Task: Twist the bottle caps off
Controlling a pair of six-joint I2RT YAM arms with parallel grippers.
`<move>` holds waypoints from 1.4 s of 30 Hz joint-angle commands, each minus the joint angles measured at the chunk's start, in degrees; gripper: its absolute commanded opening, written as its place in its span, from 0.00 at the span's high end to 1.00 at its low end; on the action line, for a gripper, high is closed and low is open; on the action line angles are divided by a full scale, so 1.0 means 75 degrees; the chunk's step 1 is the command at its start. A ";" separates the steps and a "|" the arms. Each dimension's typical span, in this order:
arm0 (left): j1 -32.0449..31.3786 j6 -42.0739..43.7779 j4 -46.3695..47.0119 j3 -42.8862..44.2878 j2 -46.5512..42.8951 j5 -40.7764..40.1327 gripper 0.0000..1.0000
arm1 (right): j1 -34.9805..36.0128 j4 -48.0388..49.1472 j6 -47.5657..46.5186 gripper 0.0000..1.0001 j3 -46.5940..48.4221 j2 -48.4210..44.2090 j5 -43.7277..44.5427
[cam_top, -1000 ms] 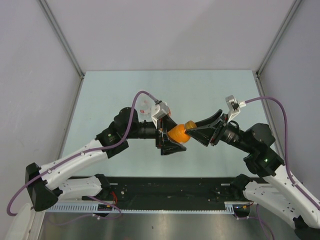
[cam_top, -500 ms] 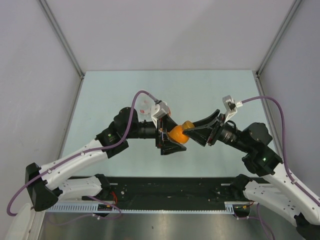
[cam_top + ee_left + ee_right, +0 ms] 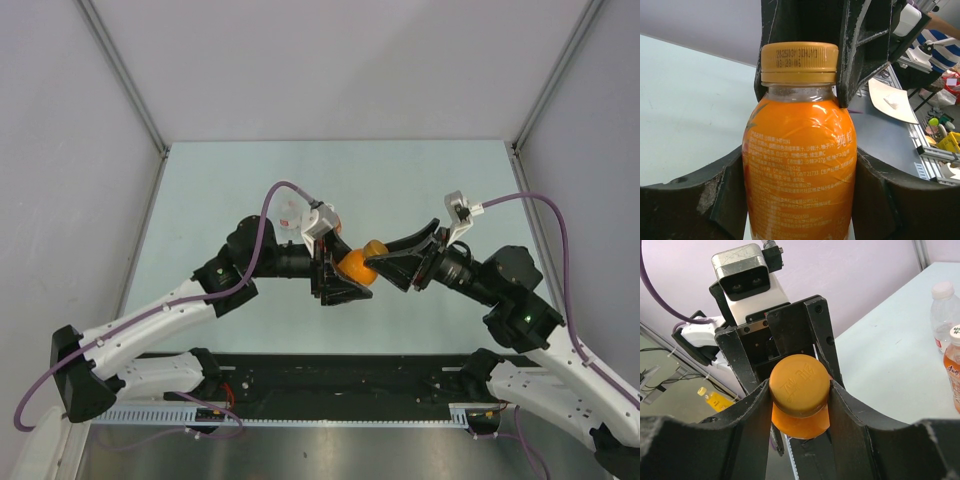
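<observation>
The squat orange bottle [image 3: 800, 165] is held sideways over the middle of the table [image 3: 200, 180]. The left gripper [image 3: 342, 273] is clamped on its body and the right gripper [image 3: 384, 262] on its orange cap [image 3: 799, 385]. Behind the left arm stand the clear bottle [image 3: 945, 310] and the taller orange-drink bottle [image 3: 952, 365], both capped.

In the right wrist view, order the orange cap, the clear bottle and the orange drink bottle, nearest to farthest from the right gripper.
1. Orange cap: clamped between the fingers of the right gripper.
2. Orange drink bottle: at the right edge.
3. Clear bottle: right side, behind it.
</observation>
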 commanded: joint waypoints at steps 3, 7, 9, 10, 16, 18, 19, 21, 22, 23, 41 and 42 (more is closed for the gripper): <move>-0.0004 0.0206 0.0386 -0.0042 -0.0236 -0.0338 0.58 | 0.0142 -0.0067 0.0128 0.34 0.0266 -0.0182 0.0126; -0.0027 0.0615 -0.0001 -0.0031 -0.0283 -0.1026 0.71 | 0.0142 -0.0079 0.0339 0.12 0.0301 -0.0545 0.0864; -0.0050 0.0803 -0.0410 0.0028 -0.0271 -0.1391 0.94 | 0.0154 -0.0219 0.0398 0.10 0.0441 -0.0709 0.1425; -0.0109 0.0990 -0.0528 0.0098 -0.0271 -0.1694 1.00 | 0.0154 -0.0208 0.0421 0.07 0.0500 -0.0733 0.1568; -0.0495 0.1494 -0.0822 0.0029 -0.0224 -0.3078 1.00 | 0.0154 -0.1062 0.0714 0.06 0.1003 -0.0512 0.2494; -0.0740 0.1636 -0.0659 -0.0077 -0.0271 -0.3897 1.00 | 0.0165 -0.1518 0.0878 0.07 0.1168 -0.0336 0.2821; -0.0846 0.1799 -0.0577 -0.0194 -0.0295 -0.4249 1.00 | 0.0165 -0.1683 0.0936 0.08 0.1331 -0.0172 0.2928; -0.1313 0.2022 -0.0331 -0.0300 -0.0341 -0.5652 1.00 | 0.0177 -0.2082 0.1136 0.11 0.1438 -0.0019 0.3186; -0.1490 0.2336 -0.0237 -0.0358 -0.0318 -0.6122 1.00 | 0.0189 -0.2222 0.1206 0.11 0.1473 0.0086 0.3291; -0.1654 0.2502 -0.0062 -0.0382 -0.0295 -0.6580 1.00 | 0.0224 -0.2351 0.1264 0.12 0.1508 0.0133 0.3455; -0.2383 0.3301 0.0854 -0.0535 0.0092 -0.8108 1.00 | 0.0552 -0.2470 0.1324 0.27 0.1626 0.0614 0.3738; -0.2394 0.3301 0.0842 -0.0511 0.0115 -0.8108 1.00 | 0.0540 -0.2435 0.1312 0.27 0.1626 0.0638 0.3726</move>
